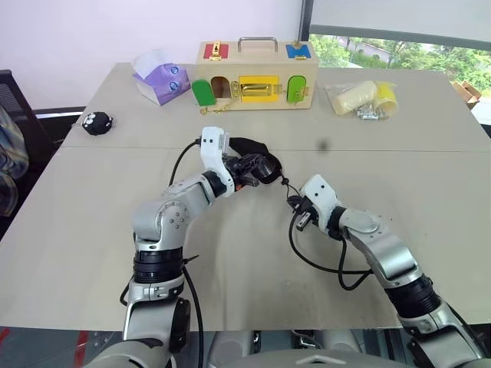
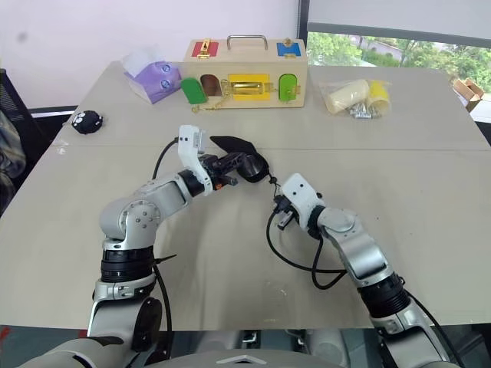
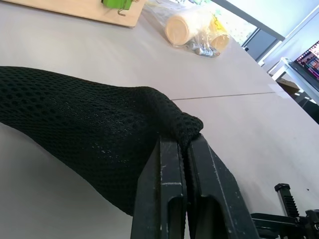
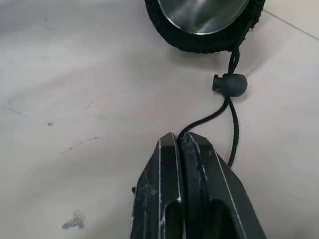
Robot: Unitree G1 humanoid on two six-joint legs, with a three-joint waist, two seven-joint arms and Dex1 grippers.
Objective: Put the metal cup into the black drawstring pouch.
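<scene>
Shiny silver steel cup point(image 4: 203, 14) inside black mesh drawstring pouch point(image 4: 209, 42): only part of round metal face shows at pouch mouth, rest cut off by picture edge; walls hidden by fabric. Thin black drawstring cord point(image 4: 233, 129): lower run disappears behind right gripper point(image 4: 182, 142) fingers, end unseen. Clear plastic bag point(image 1: 360, 100) near worktop's far right corner: small metal contents too small to identify.

Pale wall point(image 1: 77, 31), window point(image 1: 399, 46) with greenery, perhaps daylight.
</scene>
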